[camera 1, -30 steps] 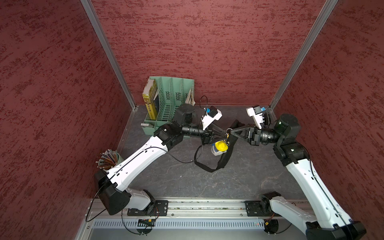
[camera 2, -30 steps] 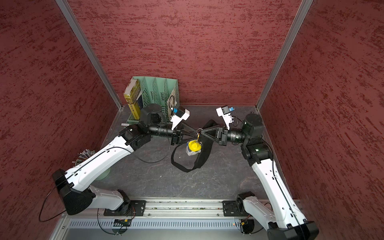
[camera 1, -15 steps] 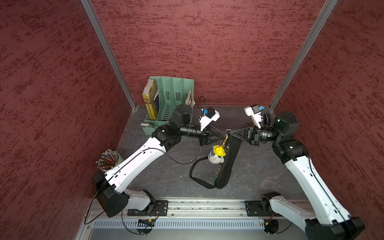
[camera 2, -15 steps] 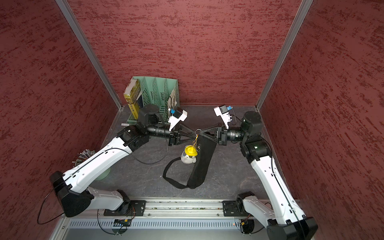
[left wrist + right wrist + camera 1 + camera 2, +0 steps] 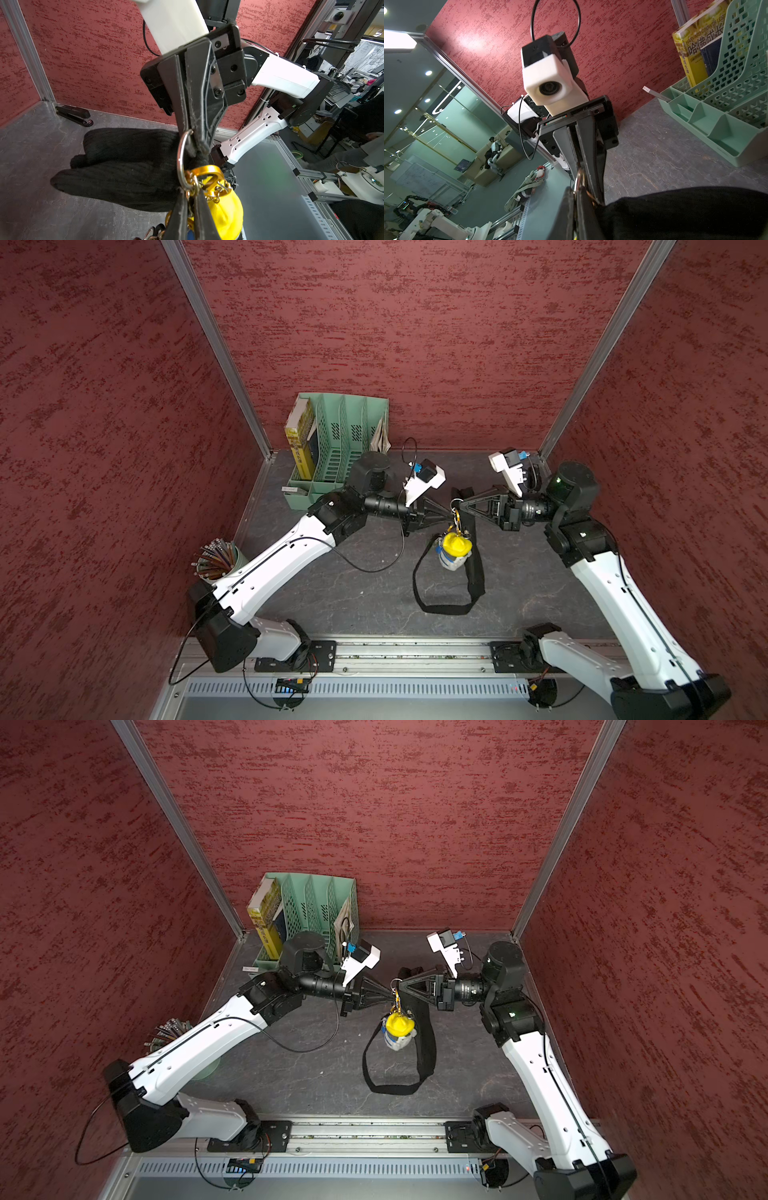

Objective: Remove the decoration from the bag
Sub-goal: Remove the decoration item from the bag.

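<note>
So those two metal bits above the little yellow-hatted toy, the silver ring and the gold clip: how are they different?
The silver ring is a plain thin loop of wire; the gold clip is thicker and flatter.

The silver ring sits at the tip of the right gripper, beside the black bag; the gold clip hangs lower, at the left gripper, with small chains running towards the toy.

Both are shiny metal, linked together.

You are looking into a booth with red textured walls (image 5: 415, 335) joined by aluminium corner posts (image 5: 216, 348) and a dark grey, marble-veined floor (image 5: 357, 589). A green file rack (image 5: 332, 448) with books stands at the back, a pencil cup (image 5: 216, 560) sits at the side. Beyond the booth, glass partitions (image 5: 452, 116), ceiling spotlights (image 5: 428, 73) and what may be a sofa (image 5: 492, 164).
</note>
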